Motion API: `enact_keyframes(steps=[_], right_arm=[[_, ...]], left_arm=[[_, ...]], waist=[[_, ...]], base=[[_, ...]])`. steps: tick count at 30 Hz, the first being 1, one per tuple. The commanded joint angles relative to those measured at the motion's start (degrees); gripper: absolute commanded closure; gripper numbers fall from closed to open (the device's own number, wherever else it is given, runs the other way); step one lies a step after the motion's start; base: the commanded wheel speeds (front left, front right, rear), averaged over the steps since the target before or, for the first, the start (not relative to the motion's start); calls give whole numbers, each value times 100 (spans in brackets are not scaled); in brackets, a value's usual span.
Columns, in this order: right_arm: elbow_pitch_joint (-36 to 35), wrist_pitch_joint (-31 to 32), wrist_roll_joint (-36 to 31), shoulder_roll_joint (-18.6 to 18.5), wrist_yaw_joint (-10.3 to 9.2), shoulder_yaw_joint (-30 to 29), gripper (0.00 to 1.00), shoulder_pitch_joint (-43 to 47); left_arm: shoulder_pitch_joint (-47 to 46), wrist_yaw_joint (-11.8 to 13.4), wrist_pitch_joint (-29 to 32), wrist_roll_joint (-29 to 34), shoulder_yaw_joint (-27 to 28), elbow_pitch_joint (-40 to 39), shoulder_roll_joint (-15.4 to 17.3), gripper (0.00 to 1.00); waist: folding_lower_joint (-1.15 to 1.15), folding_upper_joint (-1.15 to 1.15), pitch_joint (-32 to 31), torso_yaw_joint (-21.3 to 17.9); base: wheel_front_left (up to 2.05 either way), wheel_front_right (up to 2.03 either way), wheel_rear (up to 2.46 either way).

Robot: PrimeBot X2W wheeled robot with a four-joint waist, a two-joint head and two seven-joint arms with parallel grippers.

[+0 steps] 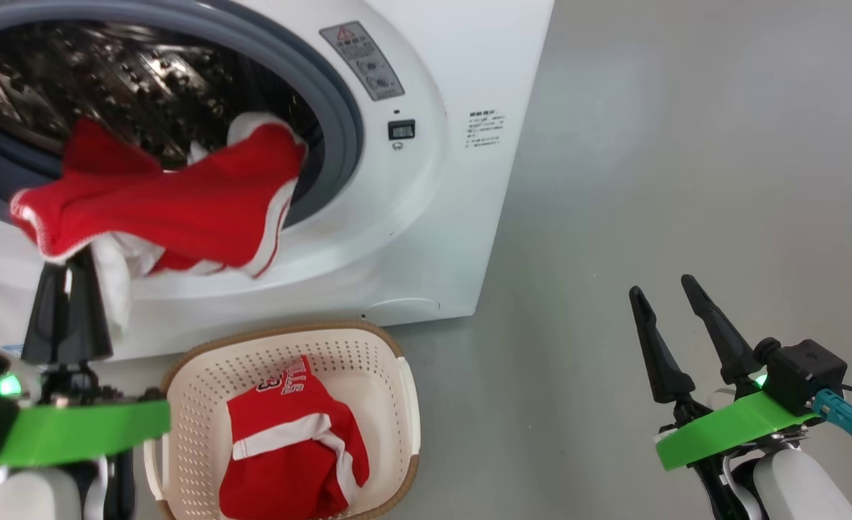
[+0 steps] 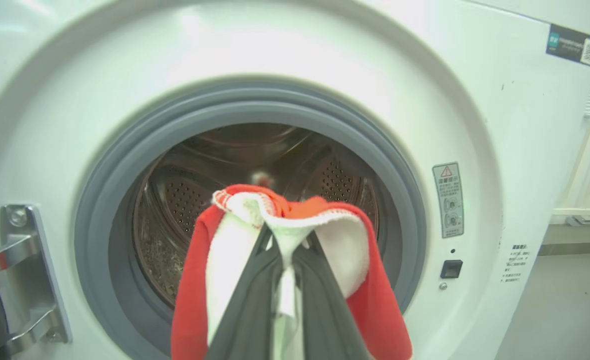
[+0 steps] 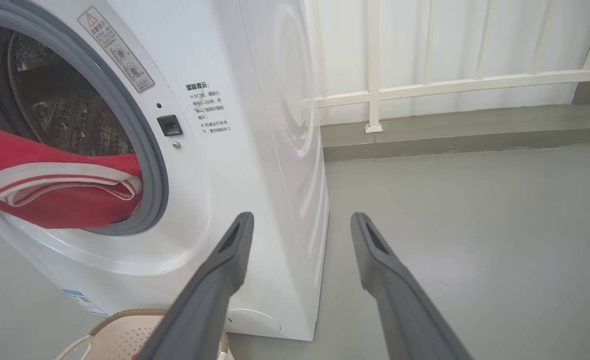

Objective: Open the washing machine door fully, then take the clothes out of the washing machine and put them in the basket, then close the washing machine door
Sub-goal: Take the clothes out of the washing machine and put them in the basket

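The washing machine (image 1: 426, 238) stands with its mouth open and its steel drum (image 2: 184, 200) bare inside; the washing machine door is swung open to the left. A red garment with white trim (image 1: 173, 202) hangs out over the grey gasket, and my left gripper (image 1: 70, 271) is shut on its edge in front of the opening. In the left wrist view the cloth (image 2: 199, 300) drapes over the closed fingers (image 2: 254, 300). The cream basket (image 1: 404, 404) sits on the floor below the opening, with a red lettered jersey (image 1: 288, 448) in it. My right gripper (image 1: 675, 289) hangs open over the floor to the right.
A metal door hinge (image 2: 19, 280) sits left of the opening. The grey floor (image 1: 686, 144) stretches to the right of the washer. A white railing (image 3: 375, 85) runs along a low kerb behind it. The basket's rim (image 3: 119, 320) lies well to the left of my right gripper's fingers (image 3: 224, 280).
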Motion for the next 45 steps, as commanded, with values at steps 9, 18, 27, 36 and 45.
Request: enact_keyframes(steps=[9, 18, 27, 36, 45], right_arm=[[-183, -37, 7, -91, 36, 96, 0, 113], [-232, -37, -4, -51, 36, 113, 0, 8], [-290, -37, -19, -9, 36, 122, 0, -229], [-327, -37, -32, 39, 36, 146, 0, -519], [-382, -37, -42, 100, 36, 143, 0, -723]], left_arm=[[630, 111, -50, -116, -24, -1153, 61, 100], [924, 287, -50, -324, -318, -621, 60, 100], [766, 273, -50, -333, -549, 845, 59, 100], [138, 74, -50, -93, -645, 2347, 59, 100], [-486, 1, -50, -29, -912, 3526, 59, 100]], waist=[[0, 0, -67, 51], [0, 0, 178, 25], [0, 0, 611, 3], [0, 0, 1090, -82], [0, 0, 1509, -206]], base=[[0, 0, 0], [0, 0, 0], [0, 0, 0], [0, 0, 0], [0, 0, 0]])
